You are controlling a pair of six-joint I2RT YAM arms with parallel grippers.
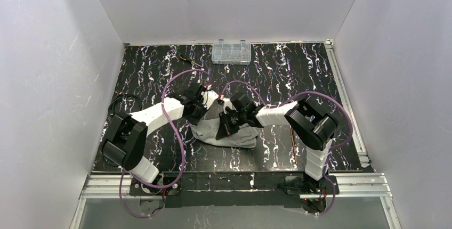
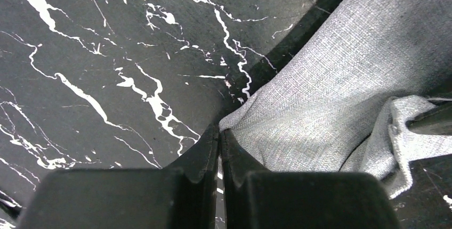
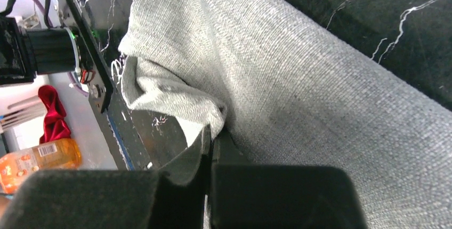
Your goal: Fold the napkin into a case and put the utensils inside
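The light-grey napkin (image 1: 234, 136) lies bunched on the black marbled table between the two arms. My left gripper (image 2: 220, 129) is shut, and its tips pinch a corner of the napkin (image 2: 330, 96), which rises off the table from there. My right gripper (image 3: 212, 136) is shut on a gathered fold of the napkin (image 3: 298, 90), the cloth stretching away to the right. In the top view the left gripper (image 1: 199, 118) is at the napkin's left end and the right gripper (image 1: 225, 129) is over its middle. One thin copper utensil (image 1: 292, 144) lies beside the right arm.
A clear compartment box (image 1: 231, 52) stands at the back of the table, and a screwdriver (image 1: 189, 59) lies to its left. White walls close in three sides. Past the table's near edge are an orange bottle (image 3: 40, 160) and a red cloth (image 3: 53, 114).
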